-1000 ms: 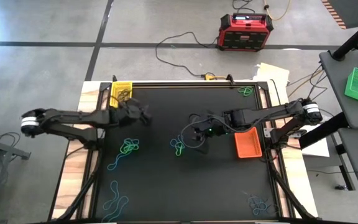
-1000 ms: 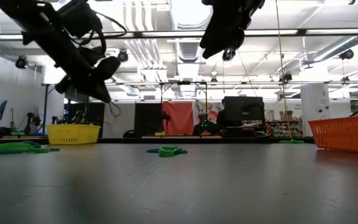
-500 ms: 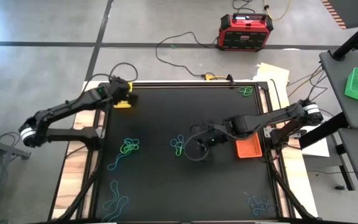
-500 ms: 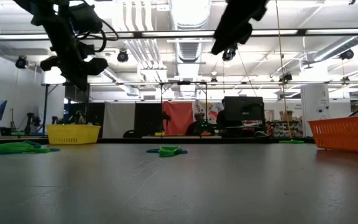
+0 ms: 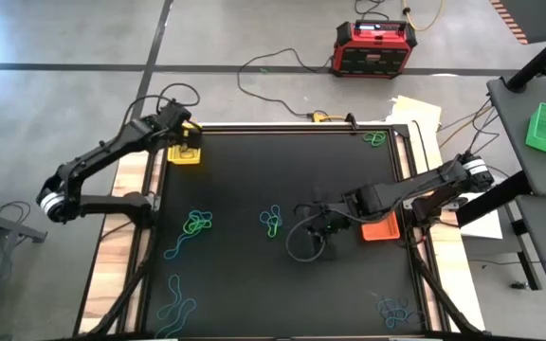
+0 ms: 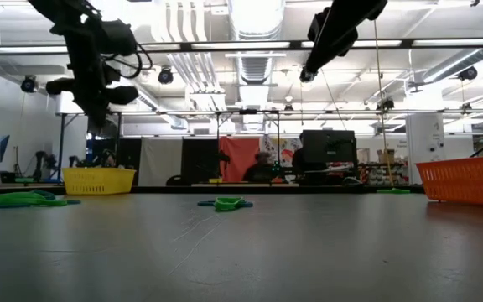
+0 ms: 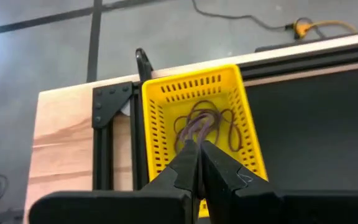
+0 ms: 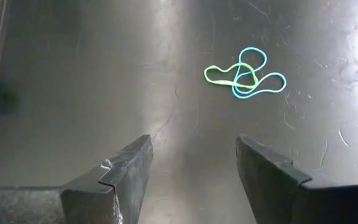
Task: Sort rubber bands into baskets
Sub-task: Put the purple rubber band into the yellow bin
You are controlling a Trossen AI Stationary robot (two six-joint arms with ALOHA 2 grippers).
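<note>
At the high view's upper left, the left gripper (image 7: 197,152), pinching a dark purple rubber band (image 7: 194,127) above the yellow mesh basket (image 7: 157,134), risks it clinging on release; the right gripper (image 8: 191,165) gapes empty.

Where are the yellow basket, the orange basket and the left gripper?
yellow basket (image 7: 244,118): left wrist view, its side wall.
orange basket (image 5: 380,230): high view, its floor.
left gripper (image 7: 199,149): left wrist view, between its fingertips.
</note>
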